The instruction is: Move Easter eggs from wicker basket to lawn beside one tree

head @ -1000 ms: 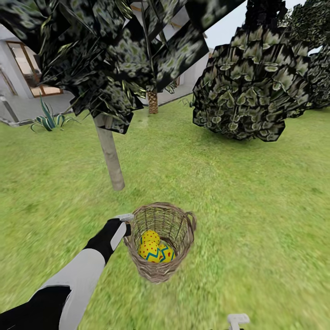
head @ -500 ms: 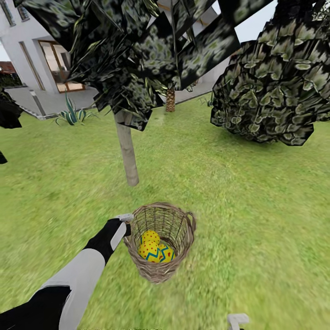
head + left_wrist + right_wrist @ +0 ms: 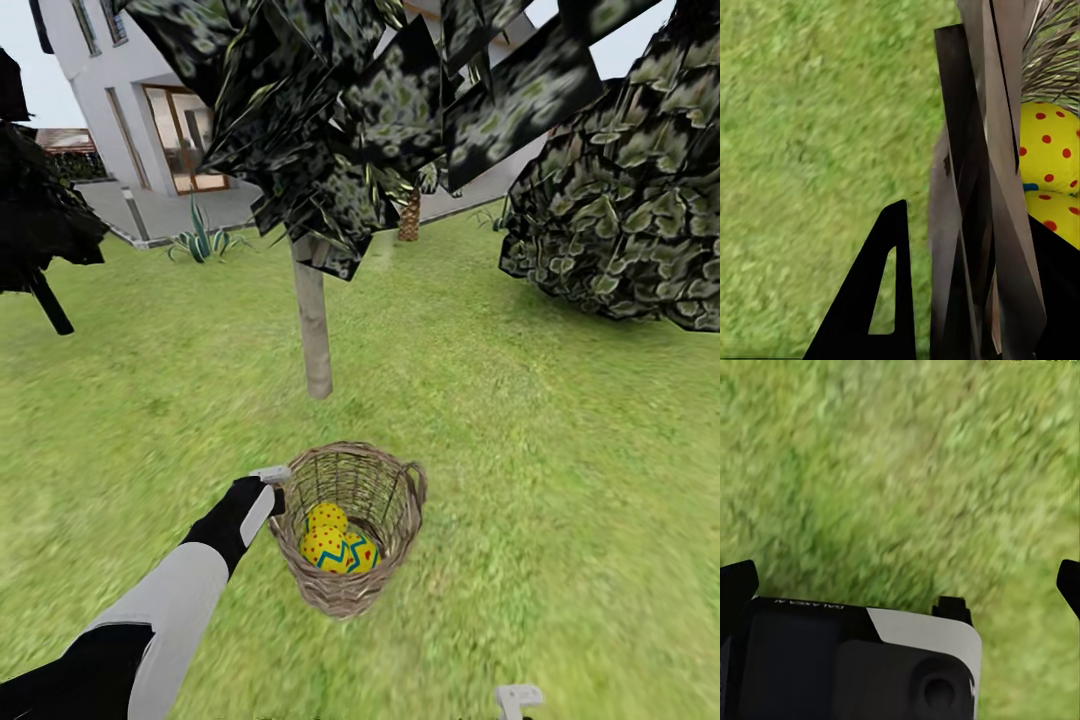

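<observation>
Left claw [image 3: 272,487] grips the upright wicker basket [image 3: 380,590], mouth skyward; right claw [image 3: 900,585] spread open.

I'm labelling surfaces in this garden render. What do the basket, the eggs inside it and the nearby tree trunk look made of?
Wicker basket: brown woven wicker, matte; open strands let the grass show through. Easter eggs: smooth, hard-looking painted shells, yellow with red dots and a blue zigzag; plastic or painted egg, it cannot be told which. Tree trunk: pale grey-tan bark, dull and faintly mottled.
</observation>
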